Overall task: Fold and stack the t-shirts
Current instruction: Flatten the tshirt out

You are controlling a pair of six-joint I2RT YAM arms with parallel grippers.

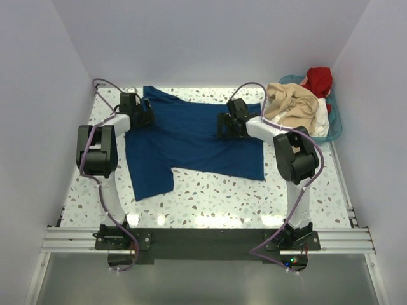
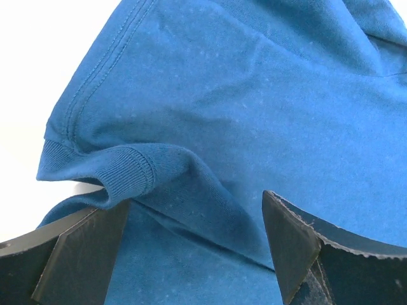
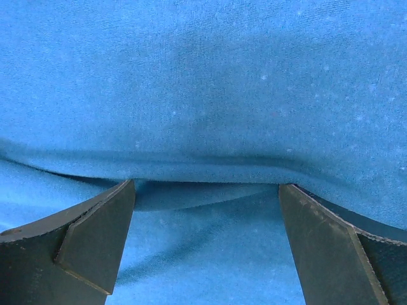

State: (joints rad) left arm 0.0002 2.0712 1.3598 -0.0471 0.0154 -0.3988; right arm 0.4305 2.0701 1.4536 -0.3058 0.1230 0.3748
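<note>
Both spread wide, left tool, right tool, each straddling a raised fold of navy t-shirt

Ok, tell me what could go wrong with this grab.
1. The left fingers stand open around a ribbed fold; closing may catch only that top layer.
2. The right fingers straddle a shallow ridge of the shirt and might slip off.
3. The basket sits near the right arm; a swing could knock it.

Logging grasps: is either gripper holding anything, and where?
Nothing is held. The left gripper is open at the ribbed edge of the blue shirt, the right gripper over a fold.
</note>
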